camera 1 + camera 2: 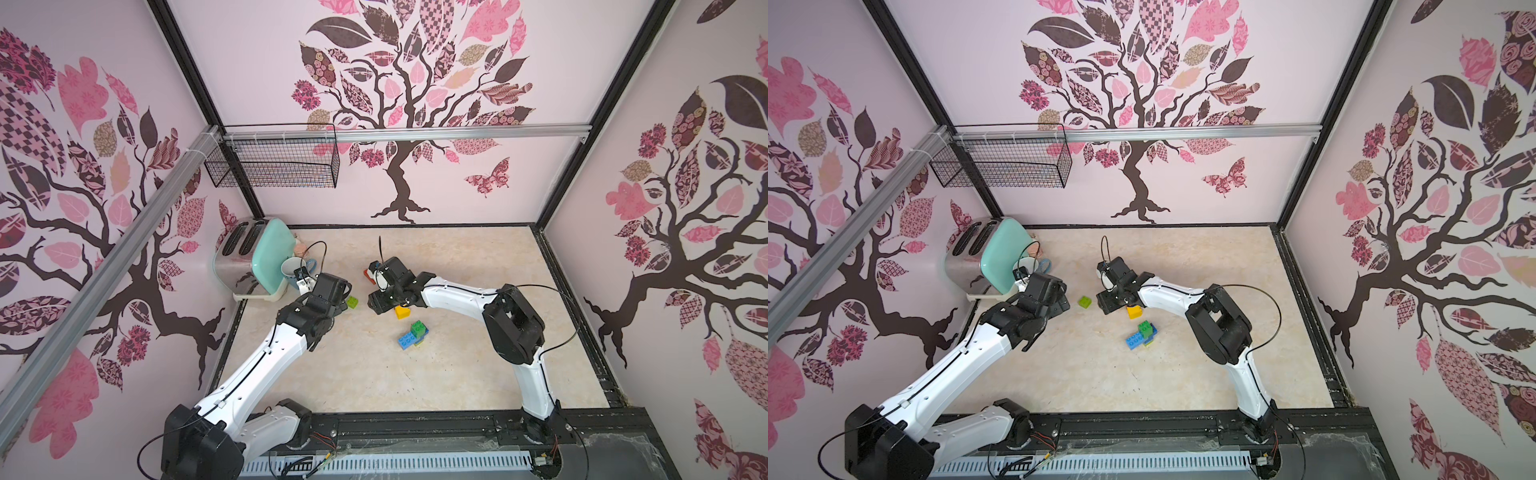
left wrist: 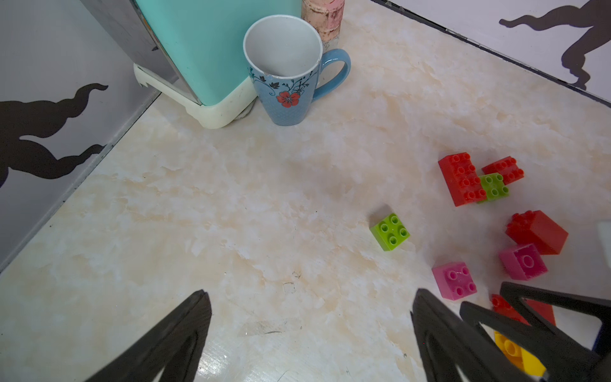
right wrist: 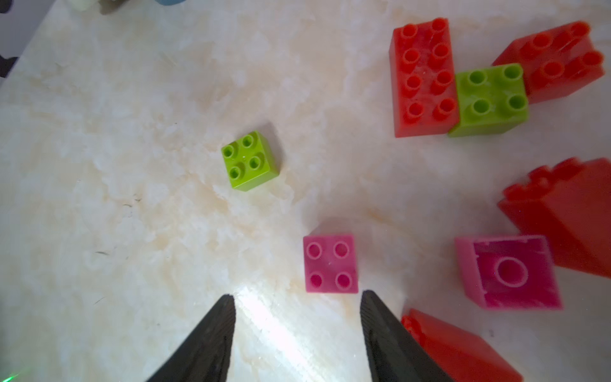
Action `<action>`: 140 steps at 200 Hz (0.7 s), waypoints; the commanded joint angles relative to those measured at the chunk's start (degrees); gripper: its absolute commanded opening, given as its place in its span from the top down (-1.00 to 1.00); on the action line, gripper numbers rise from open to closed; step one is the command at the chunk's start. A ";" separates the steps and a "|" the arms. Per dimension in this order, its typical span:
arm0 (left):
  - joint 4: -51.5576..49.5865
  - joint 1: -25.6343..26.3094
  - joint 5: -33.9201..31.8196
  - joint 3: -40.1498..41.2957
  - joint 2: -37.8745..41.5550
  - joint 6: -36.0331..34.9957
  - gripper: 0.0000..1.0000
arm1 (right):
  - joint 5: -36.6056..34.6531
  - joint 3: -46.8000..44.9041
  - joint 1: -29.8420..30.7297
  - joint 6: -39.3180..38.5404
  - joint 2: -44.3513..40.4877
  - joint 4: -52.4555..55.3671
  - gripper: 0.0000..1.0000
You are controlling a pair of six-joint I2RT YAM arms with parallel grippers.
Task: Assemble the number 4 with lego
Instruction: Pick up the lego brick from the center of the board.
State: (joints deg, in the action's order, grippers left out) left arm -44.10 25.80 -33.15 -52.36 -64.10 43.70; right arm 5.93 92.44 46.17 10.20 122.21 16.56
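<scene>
- Picking stage, seemingly: right gripper spread, empty, just beside small pink four-stud plastic brick
- Left gripper spread wide, empty
- Next: straddle that brick, then pinch

Top views overhead; wrist views close, share green brick.

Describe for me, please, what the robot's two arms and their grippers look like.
Both arms, the left arm and the right arm, have glossy white shell links between bulky black joint housings, with thin black cables running along them. The left gripper and the right gripper have matte black, finely ribbed jaws tapering to points, with hollow cut-outs.
</scene>
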 commanded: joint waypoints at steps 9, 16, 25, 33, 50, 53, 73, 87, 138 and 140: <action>-1.52 -0.25 -1.31 1.39 0.69 0.89 -0.95 | -5.89 6.27 0.42 -2.78 5.96 5.96 -0.17; -1.52 -0.25 -1.33 1.37 0.81 0.83 -0.95 | -5.67 7.28 0.49 -3.14 6.69 6.69 -0.15; -1.59 -0.27 -1.46 1.31 0.90 0.70 -0.95 | -5.33 8.26 0.64 -3.60 7.54 7.29 -0.12; -1.48 -0.31 -1.45 1.42 0.90 0.62 -0.95 | -5.38 8.96 0.81 -3.82 8.37 7.76 -0.10; -1.39 -0.29 -1.47 1.30 0.75 0.51 -0.95 | -5.40 10.07 0.98 -4.21 9.43 8.56 -0.09; -1.41 -0.36 -1.53 1.35 0.63 0.51 -0.95 | -5.48 10.16 1.05 -4.17 9.54 8.58 -0.09; -1.43 -0.30 -1.40 1.22 0.30 0.51 -0.95 | -4.89 10.44 1.20 -4.26 10.18 8.76 -0.09; -1.45 -0.28 -1.26 1.14 0.02 0.34 -0.95 | -4.86 10.73 1.29 -4.38 10.60 8.83 -0.06; -2.31 -0.33 -2.19 0.59 -0.55 0.27 -0.96 | -5.03 12.21 1.63 -5.18 12.04 9.56 -0.02; -2.25 -0.38 -2.19 0.79 -0.58 0.25 -0.95 | -5.05 12.23 1.57 -5.25 12.07 9.57 -0.01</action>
State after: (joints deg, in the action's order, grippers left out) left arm -45.69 25.76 -34.04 -52.36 -64.55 43.72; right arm 1.28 102.06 47.40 5.93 131.37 24.47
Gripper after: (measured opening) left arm 0.977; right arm 0.512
